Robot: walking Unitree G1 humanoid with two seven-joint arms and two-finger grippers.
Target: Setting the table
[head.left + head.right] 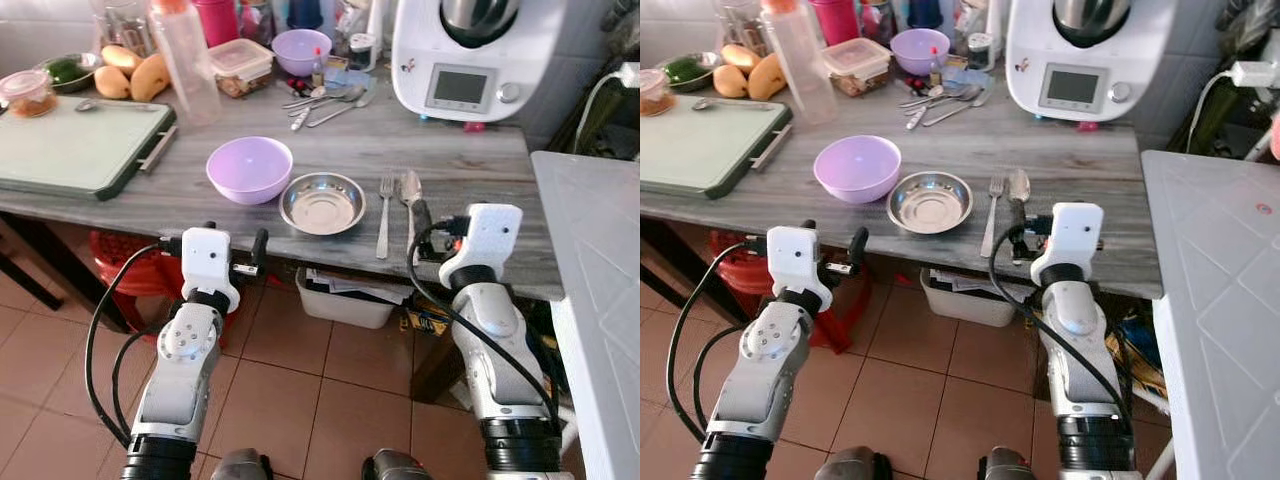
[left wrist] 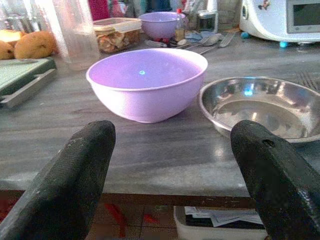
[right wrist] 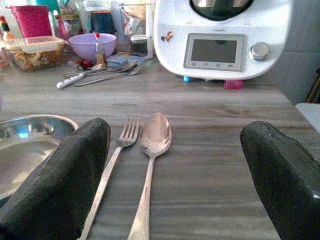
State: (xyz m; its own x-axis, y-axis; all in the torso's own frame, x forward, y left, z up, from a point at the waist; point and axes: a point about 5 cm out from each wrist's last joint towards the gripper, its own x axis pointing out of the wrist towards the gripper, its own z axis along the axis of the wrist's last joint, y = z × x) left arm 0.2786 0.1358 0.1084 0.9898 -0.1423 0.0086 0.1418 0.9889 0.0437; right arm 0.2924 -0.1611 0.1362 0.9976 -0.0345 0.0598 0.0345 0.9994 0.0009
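— Along the bench's point(image 1: 190, 205) front edge, near the middle: logging a purple bowl point(image 1: 249, 168) and, just beside it toward the right end, a steel dish point(image 1: 322, 203). Noting both upright and empty, rims near each other; contact unclear.

— Logging cutlery?

— Recording a fork point(image 1: 385, 215) and a spoon point(image 1: 409, 200) lying side by side just right of the dish, handles pointing to the front edge, heads toward the back.

— Checking the grippers now.

— Seeing the left gripper point(image 2: 172, 131) hovering just off the front edge, facing the bowl and dish, fingers spread wide, gripping nothing. Seeing the right gripper point(image 3: 177, 129) at the front edge before the fork and spoon handles, fingers likewise spread apart, gripping nothing.

— Noting anything else on the bench?

— Listing a green cutting board point(image 1: 75, 145) at the left end; mangoes point(image 1: 135, 75), a clear bottle point(image 1: 185, 60) and a lidded container point(image 1: 240, 65) along the back edge; a second purple bowl point(image 1: 300, 48) behind loose cutlery point(image 1: 325, 100); a white kitchen machine point(image 1: 465, 60) at the back right corner.
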